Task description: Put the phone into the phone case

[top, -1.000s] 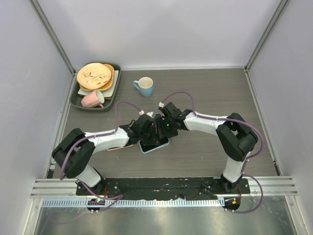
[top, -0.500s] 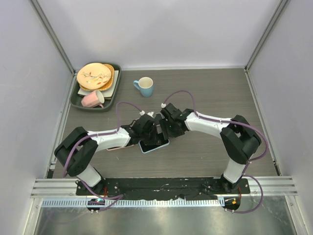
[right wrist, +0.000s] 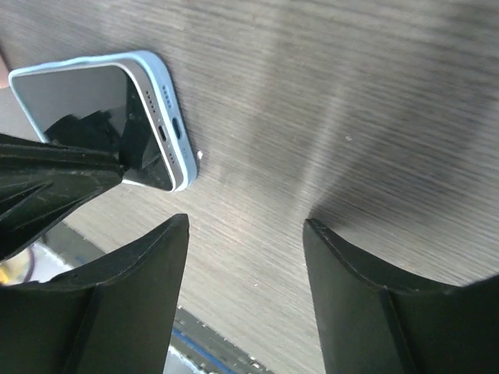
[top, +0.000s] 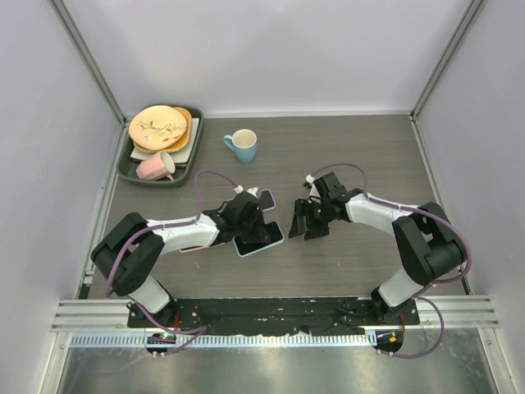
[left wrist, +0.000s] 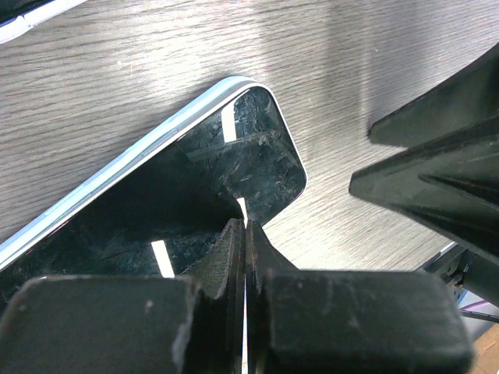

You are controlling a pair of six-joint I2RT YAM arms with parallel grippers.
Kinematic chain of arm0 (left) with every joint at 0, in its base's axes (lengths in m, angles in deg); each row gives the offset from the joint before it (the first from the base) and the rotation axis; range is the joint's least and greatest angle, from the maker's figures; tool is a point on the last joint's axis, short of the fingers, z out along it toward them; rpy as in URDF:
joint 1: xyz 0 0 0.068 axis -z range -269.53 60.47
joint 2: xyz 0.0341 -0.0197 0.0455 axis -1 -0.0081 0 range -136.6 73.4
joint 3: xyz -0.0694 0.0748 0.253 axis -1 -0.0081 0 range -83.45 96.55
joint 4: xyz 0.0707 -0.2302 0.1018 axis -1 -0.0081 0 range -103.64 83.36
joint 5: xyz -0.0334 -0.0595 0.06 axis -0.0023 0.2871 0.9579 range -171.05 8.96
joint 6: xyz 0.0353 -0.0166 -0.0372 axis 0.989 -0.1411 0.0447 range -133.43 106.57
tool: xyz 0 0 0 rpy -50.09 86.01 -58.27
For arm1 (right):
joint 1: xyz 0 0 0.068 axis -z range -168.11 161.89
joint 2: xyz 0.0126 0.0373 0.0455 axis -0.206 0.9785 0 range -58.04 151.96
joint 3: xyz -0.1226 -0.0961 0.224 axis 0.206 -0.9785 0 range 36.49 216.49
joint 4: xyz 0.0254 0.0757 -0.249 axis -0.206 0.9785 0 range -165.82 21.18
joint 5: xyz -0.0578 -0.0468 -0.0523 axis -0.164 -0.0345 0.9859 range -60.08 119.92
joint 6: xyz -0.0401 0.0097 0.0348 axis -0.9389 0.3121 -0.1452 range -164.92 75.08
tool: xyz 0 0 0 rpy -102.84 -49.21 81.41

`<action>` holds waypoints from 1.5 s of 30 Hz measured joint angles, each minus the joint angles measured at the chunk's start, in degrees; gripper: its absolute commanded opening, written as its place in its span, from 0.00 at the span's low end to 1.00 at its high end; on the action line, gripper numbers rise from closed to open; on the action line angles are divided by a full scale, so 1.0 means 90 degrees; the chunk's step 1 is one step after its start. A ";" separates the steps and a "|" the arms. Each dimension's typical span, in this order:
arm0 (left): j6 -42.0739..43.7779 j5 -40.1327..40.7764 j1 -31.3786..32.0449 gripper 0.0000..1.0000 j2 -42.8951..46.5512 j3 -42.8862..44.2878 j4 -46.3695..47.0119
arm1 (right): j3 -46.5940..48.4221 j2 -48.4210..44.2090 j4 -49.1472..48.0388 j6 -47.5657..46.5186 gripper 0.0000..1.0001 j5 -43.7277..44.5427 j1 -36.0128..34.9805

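Note:
The phone (top: 261, 241) lies flat, screen up, at the table's middle, with a light blue case (right wrist: 175, 132) round its edge. In the right wrist view the phone's port end sticks up out of the case, not yet pressed in. My left gripper (top: 250, 222) is shut, and its tips (left wrist: 245, 230) rest on the glossy black screen (left wrist: 257, 156). My right gripper (top: 306, 220) is open and empty, to the right of the phone and apart from it; between its fingers (right wrist: 245, 234) is bare table.
A dark tray (top: 123, 167) at the back left holds plates and a pink mug (top: 156, 167). A blue mug (top: 244, 144) stands behind the phone. A small dark, white-edged flat thing (top: 264, 198) lies just behind my left gripper.
My right gripper has pulled away from the phone to the right and now stands apart from it. My left gripper has stayed on the phone, which has not moved.

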 measured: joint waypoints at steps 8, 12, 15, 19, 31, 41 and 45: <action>0.0002 -0.0002 0.0000 0.00 -0.0002 -0.0005 0.0017 | -0.0231 0.0590 -0.1098 0.0284 0.49 -0.1411 0.0138; 0.0002 -0.0007 0.0000 0.00 -0.0002 -0.0010 0.0041 | -0.0255 0.0845 -0.1503 0.0430 0.39 -0.1758 0.0141; 0.0002 -0.0007 0.0000 0.00 -0.0010 -0.0010 0.0051 | -0.0253 0.1013 -0.1676 0.0483 0.34 -0.1902 0.0138; 0.0002 -0.0010 0.0000 0.00 -0.0015 -0.0010 0.0066 | -0.0236 0.1166 -0.1804 0.0495 0.27 -0.2030 0.0141; 0.0012 0.0000 0.0002 0.00 -0.0100 0.0027 0.0051 | 0.0486 0.1401 -0.0663 0.0250 0.17 -0.1358 -0.0160; 0.0029 0.0051 0.0012 0.00 -0.0100 0.0073 -0.0066 | 0.1044 0.1195 0.0272 0.0080 0.39 0.0330 -0.0923; 0.0029 0.0073 0.0017 0.00 -0.0085 0.0078 -0.0095 | 0.0763 0.1025 -0.0216 0.0121 0.43 0.0075 -0.0797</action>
